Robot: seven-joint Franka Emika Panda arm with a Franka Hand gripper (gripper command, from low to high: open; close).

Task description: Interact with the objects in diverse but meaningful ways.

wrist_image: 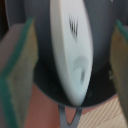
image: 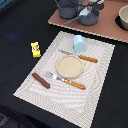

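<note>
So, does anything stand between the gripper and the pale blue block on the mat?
Nothing stands on the stretch of board and mat between them. But the gripper sits at a grey pot, with a white utensil between its open fingers, so it would probably need to lift clear before reaching the pale blue block.

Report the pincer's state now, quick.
Pincer: open, holding nothing. Its fingers stand wide apart on either side of a white utensil in a dark pot.
</note>
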